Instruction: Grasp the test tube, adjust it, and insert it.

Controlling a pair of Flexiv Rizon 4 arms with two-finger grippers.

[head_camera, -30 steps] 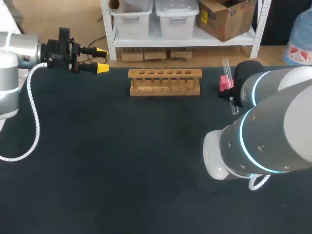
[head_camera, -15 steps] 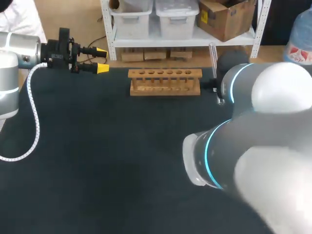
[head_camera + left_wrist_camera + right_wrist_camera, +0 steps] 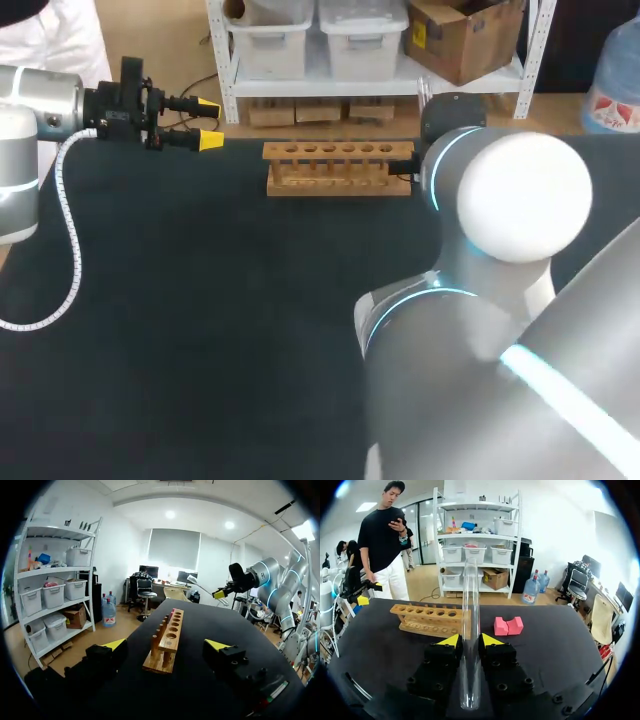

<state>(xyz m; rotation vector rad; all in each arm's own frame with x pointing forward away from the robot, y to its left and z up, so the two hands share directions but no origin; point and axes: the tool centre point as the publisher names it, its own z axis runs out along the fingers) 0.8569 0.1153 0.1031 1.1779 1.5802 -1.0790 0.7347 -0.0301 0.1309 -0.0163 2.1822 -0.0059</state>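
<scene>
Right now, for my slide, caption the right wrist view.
Clear test tube clamped in the right gripper, wooden rack ahead.

No text or numbers seem legible anywhere on the table.

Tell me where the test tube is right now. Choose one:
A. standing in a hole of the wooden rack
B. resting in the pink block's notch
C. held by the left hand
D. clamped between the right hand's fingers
D: in the right wrist view the two yellow tips of the right hand grip the test tube from both sides, with the wooden rack ahead of it.
</scene>
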